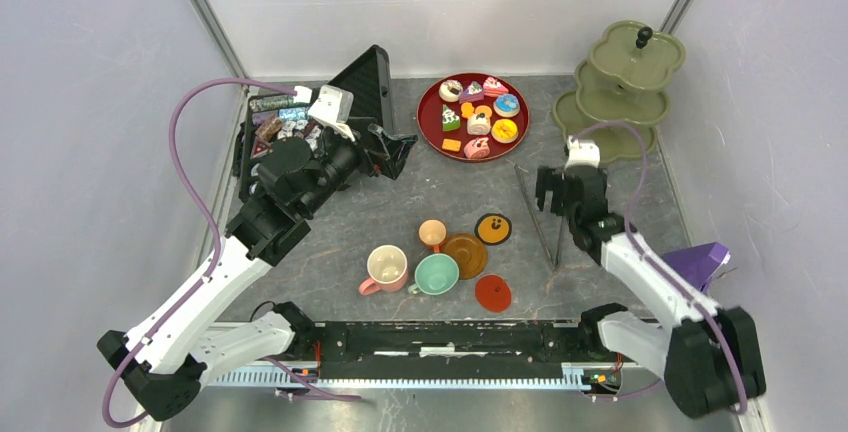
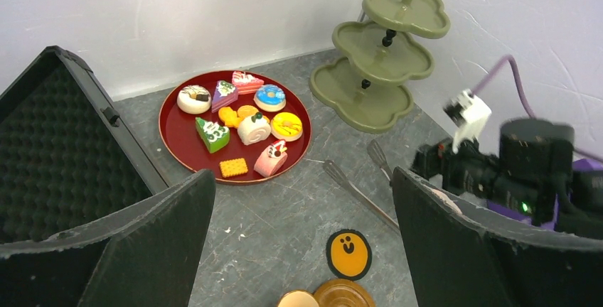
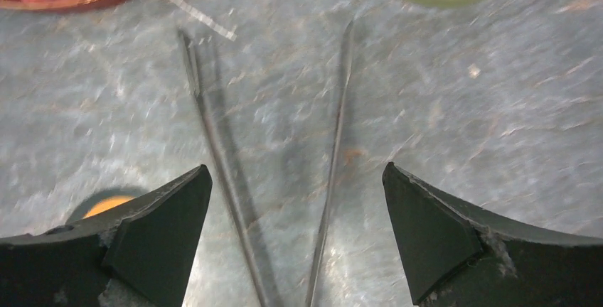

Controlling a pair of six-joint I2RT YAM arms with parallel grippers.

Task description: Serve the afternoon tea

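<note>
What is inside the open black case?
The lid shows dark foam lining. The base holds several small items, too small to identify; the left arm covers part of it.

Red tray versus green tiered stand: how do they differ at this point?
The red tray is one flat round plate; the green stand stacks three scalloped tiers on a post. The red tray carries the pastries; the green stand's tiers are bare. The red tray lies at the far middle, the green stand in the far right corner. Both rest on the table.
</note>
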